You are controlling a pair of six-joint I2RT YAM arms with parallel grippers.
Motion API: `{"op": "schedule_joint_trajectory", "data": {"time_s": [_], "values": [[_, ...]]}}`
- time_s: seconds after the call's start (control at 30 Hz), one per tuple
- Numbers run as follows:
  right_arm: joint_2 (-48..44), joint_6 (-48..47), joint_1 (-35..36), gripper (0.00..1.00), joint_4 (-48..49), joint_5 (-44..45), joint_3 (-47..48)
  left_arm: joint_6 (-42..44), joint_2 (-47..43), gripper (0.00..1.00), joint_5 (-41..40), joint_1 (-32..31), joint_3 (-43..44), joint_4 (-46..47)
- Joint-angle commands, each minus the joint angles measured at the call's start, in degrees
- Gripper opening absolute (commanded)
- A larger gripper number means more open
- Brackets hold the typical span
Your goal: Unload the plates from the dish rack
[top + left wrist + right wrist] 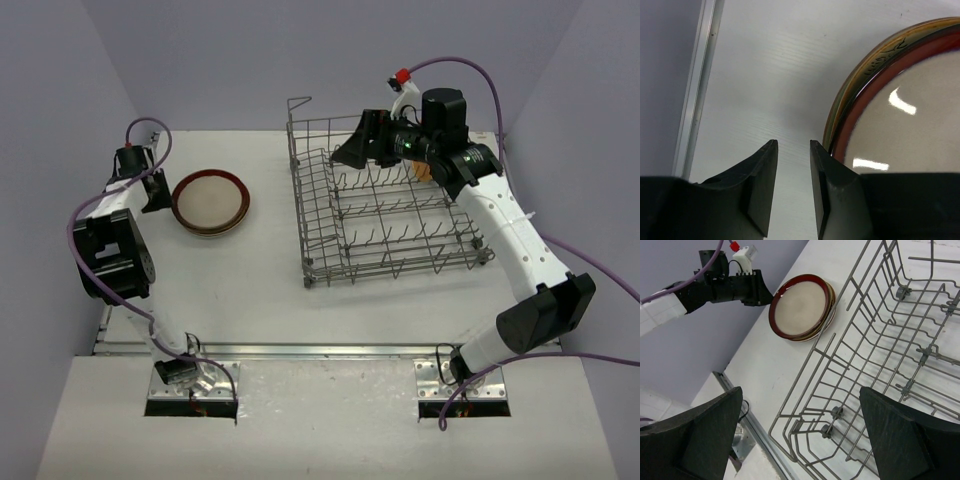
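Grey wire makes up the dish rack (400, 232), which sits on the white desk (260, 290) in front of the right arm, its rows of upright tines showing bare in the right wrist view. The plates (210, 201) lie in one stack on the desk, well to the left of the rack and near the far left corner. The top plate has a cream face with a dark red rim, and tan and greenish rims show beneath it. The left hand (792, 145) is low over the desk just beside the left edge of the stack. Its two dark fingers (762, 185) are parted by a narrow gap and hold nothing, with one finger close against the rim of the plates. The right hand (801, 390) hangs over the far left part of the rack, spread wide, with nothing between its fingers.
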Motion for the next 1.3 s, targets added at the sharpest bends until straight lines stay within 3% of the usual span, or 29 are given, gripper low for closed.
{"op": "schedule_joint_trajectory", "data": {"time_s": [0.0,0.13,0.2,0.23,0.4,0.5,0.7,0.97,1.27], "values": [[-1.61,-1.38,-0.03,0.99,1.44,1.05,0.69,-2.30,0.75,0.31,3.56,-0.03,2.52,-0.24],[-1.70,-1.74,-0.03,0.99,1.27,1.50,0.67,-2.50,0.08,0.36,1.94,0.14,2.95,-0.41],[-1.85,-2.45,-0.11,0.99,1.10,3.63,0.94,-3.00,-0.90,0.48,1.20,0.23,3.13,-0.18],[-1.95,-3.37,-0.04,0.99,0.94,6.75,1.09,-3.10,-2.42,0.57,1.42,0.68,3.13,0.15],[-0.93,-9.16,-2.19,0.99,-1.16,23.28,3.85,-5.73,-13.93,0.72,10.23,2.72,1.99,5.31],[1.45,-13.07,-5.82,0.97,-1.28,30.03,5.50,-5.31,-21.79,0.73,15.49,1.99,2.60,6.17],[11.28,-21.43,-10.66,0.92,-1.11,43.67,10.51,-1.28,-30.77,0.74,15.87,-2.31,3.83,3.72],[23.81,-21.50,-15.17,0.86,-1.02,46.56,18.42,-0.02,-37.81,0.80,18.33,-4.40,-1.89,2.31],[32.87,-22.08,-16.49,0.70,-0.53,45.49,24.17,0.97,-38.47,0.83,19.15,-4.81,-2.07,1.08]]}}
